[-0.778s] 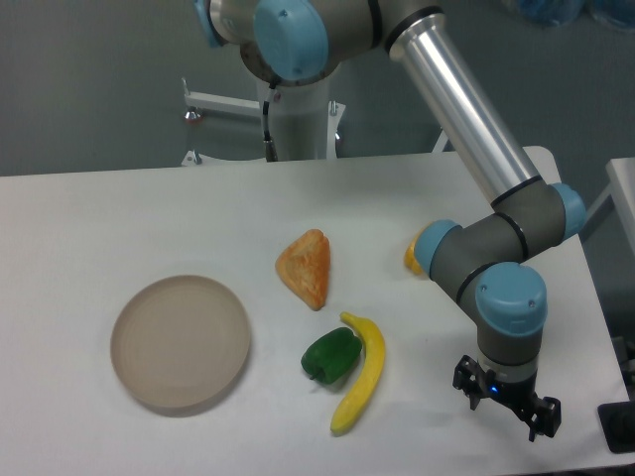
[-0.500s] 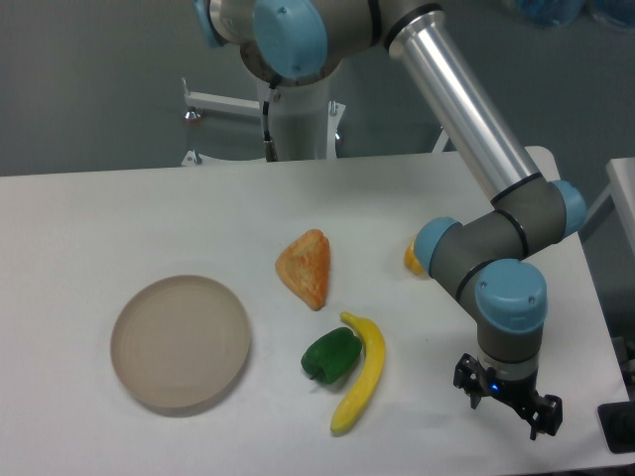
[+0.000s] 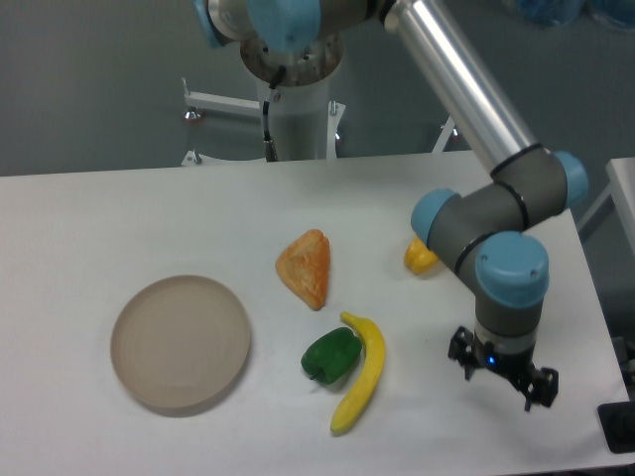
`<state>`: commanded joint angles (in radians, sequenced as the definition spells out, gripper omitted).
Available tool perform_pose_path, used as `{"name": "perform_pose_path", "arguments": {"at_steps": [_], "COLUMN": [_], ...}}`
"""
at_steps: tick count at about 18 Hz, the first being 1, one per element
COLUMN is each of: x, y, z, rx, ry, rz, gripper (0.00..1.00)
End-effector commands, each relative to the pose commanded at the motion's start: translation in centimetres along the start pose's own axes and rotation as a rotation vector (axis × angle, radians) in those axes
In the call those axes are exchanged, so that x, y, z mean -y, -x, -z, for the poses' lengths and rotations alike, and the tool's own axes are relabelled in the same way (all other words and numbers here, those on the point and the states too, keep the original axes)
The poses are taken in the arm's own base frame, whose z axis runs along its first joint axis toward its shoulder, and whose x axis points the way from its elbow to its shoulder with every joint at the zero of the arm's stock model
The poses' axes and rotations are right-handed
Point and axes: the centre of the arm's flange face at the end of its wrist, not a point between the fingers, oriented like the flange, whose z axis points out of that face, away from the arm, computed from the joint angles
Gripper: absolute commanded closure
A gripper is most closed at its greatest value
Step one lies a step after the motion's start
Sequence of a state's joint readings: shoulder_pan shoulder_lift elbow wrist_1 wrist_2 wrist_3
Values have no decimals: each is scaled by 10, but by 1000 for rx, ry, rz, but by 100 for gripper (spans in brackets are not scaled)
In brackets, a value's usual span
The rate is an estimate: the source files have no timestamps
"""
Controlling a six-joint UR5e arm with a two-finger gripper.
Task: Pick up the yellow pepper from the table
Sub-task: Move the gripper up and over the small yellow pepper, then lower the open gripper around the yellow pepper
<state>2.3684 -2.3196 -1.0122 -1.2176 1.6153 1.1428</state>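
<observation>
The yellow pepper (image 3: 418,258) lies on the white table (image 3: 119,218) at the right, partly hidden behind my arm; about half or more of it shows. My gripper (image 3: 501,377) hangs low over the table's front right, well in front of the pepper and apart from it. Its dark fingers are spread and nothing sits between them.
A round beige plate (image 3: 180,342) rests at the front left. An orange triangular wedge (image 3: 306,268) lies mid-table. A green pepper (image 3: 329,355) and a long yellow banana (image 3: 361,373) lie side by side in front of it. The table's right edge runs close to my gripper.
The arm has shifted slightly to the left and back, uncovering a bit more of the yellow pepper. The gripper moved a little up and back. Objects on the table stayed put.
</observation>
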Motion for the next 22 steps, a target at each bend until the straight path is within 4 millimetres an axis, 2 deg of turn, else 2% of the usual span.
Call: {"name": "perform_pose_path", "arguments": {"at_steps": [4,7,8,9,10,12,14,20,22], "x": [-53,-79,-86,-90,-94,-99,-106,-103,-102], "y": [-15,-34,-48,-58,-74,-90,-103,-117,-115], "z": [17,24,26,33,30,18,15,-1,-2], "rx": [-119,-180,-209,-219,-237,-266,-281,-261,-236], "ry": [71,113,122,122,129,140,144,134,129], "rz": [24,-15,-34,-46,-60,-62,-59,-119,-140], "gripper": [0,0,0,0,0,0,0,0,0]}}
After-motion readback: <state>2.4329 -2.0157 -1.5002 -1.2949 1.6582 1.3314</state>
